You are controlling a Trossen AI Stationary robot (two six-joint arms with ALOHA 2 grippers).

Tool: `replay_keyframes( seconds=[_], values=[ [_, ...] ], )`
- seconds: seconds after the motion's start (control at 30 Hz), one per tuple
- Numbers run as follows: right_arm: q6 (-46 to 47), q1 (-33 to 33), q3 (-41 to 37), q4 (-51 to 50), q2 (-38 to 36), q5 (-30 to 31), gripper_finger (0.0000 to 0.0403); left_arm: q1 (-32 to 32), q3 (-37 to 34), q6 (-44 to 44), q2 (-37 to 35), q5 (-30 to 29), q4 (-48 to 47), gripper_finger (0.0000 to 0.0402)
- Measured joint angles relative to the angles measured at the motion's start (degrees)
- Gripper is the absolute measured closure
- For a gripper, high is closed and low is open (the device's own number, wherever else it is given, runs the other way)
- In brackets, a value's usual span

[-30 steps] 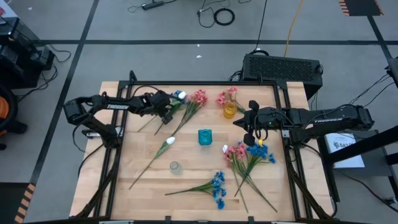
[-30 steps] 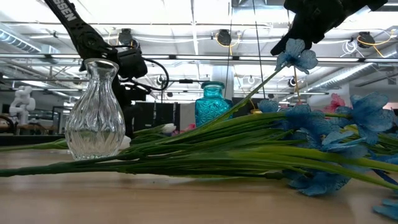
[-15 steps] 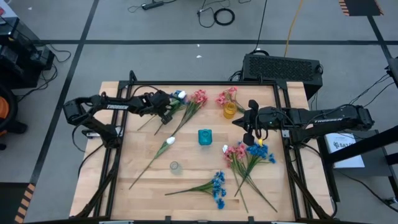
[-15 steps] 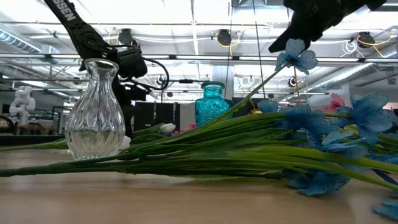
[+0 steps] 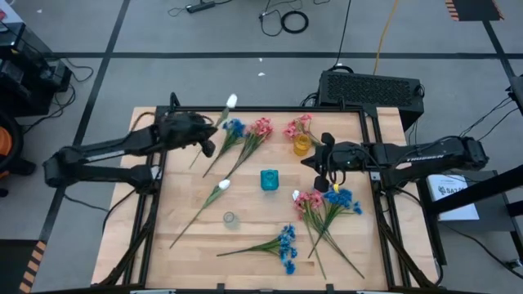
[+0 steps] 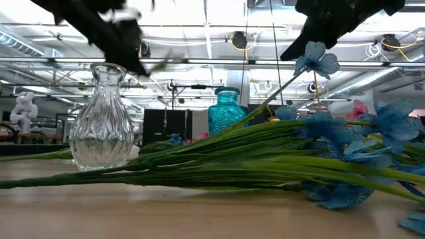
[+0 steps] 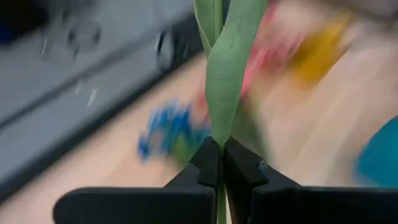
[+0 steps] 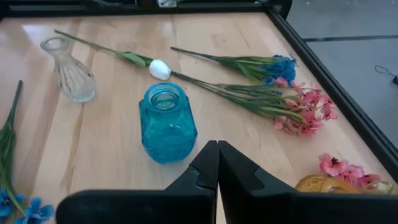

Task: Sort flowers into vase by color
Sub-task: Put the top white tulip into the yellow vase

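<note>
My left gripper (image 5: 207, 137) is up above the table's far left part, shut on a white flower (image 5: 231, 101) whose bud sticks out past the far edge. Blue (image 5: 234, 128) and pink flowers (image 5: 261, 126) lie below it on the table. Another white flower (image 5: 222, 186) lies left of the blue vase (image 5: 269, 180). The clear vase (image 5: 230, 218) stands nearer the front. A yellow vase (image 5: 301, 145) stands by pink flowers. My right gripper (image 5: 319, 161) hovers shut beside the yellow vase, with nothing between its fingers (image 8: 217, 152). My left gripper pinches the white flower's green stem and a leaf (image 7: 219, 140) between its two fingertips. The stem runs on between the fingers and rises past them toward the bud. The flower is lifted off the table and slants up toward the far edge.
A heap of pink and blue flowers (image 5: 327, 200) lies at the right, a blue spray (image 5: 285, 243) near the front edge. Black rails frame the table (image 5: 245, 109). Bare wood shows at the near left.
My left gripper has risen from the flowers at the far left, drawn back a little toward the table's left edge and tipped upward. The white flower has come up with it. Its bud has left the blue blossoms and now stands over the far edge.
</note>
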Motion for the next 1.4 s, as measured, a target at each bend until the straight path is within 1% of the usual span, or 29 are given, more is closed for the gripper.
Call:
replay_keyframes(
  seconds=[0.1,0.17,0.3,0.43,0.67,0.8,0.93,1.07,1.13,1.23,1.4],
  values=[
    [0.0,0.0,0.0,0.7,1.0,0.0,0.0403,-4.8,-1.2,2.0,-4.0,1.7,8.4,0.0391],
    [0.0,0.0,0.0,2.4,1.7,0.0,0.0403,-7.9,-2.2,4.4,-4.9,2.5,14.7,0.0391],
    [-0.1,0.0,0.0,6.3,2.7,0.0,0.0403,-12.7,-2.6,9.3,-4.1,2.9,24.5,0.0391],
    [-0.2,0.0,0.0,8.4,3.3,0.0,0.0403,-15.4,-2.7,12.3,-1.9,3.0,30.6,0.0391],
    [0.0,0.0,0.0,11.3,3.5,-0.4,0.0403,-17.5,-2.7,13.9,2.9,3.6,38.9,0.0390],
    [0.5,0.0,0.0,16.4,3.5,-0.4,0.0403,-18.1,-2.7,13.9,6.0,6.5,42.4,0.0389],
    [0.3,0.0,0.0,22.7,3.5,-0.6,0.0403,-19.2,-2.7,12.4,9.1,7.2,48.1,0.0389],
    [0.2,0.1,0.0,27.5,4.2,-4.8,0.0403,-20.5,-2.7,12.4,11.9,7.2,53.2,0.0388],
    [0.2,0.5,0.0,29.7,4.9,-6.5,0.0403,-21.1,-2.7,12.4,13.1,7.2,54.7,0.0388],
    [0.2,1.4,0.0,33.0,6.2,-7.4,0.0403,-21.9,-2.7,12.4,14.5,7.3,56.0,0.0388],
    [0.1,2.3,0.0,42.4,10.2,-7.5,0.0402,-23.0,-2.7,12.4,16.2,7.7,56.5,0.0388]
  ],
)
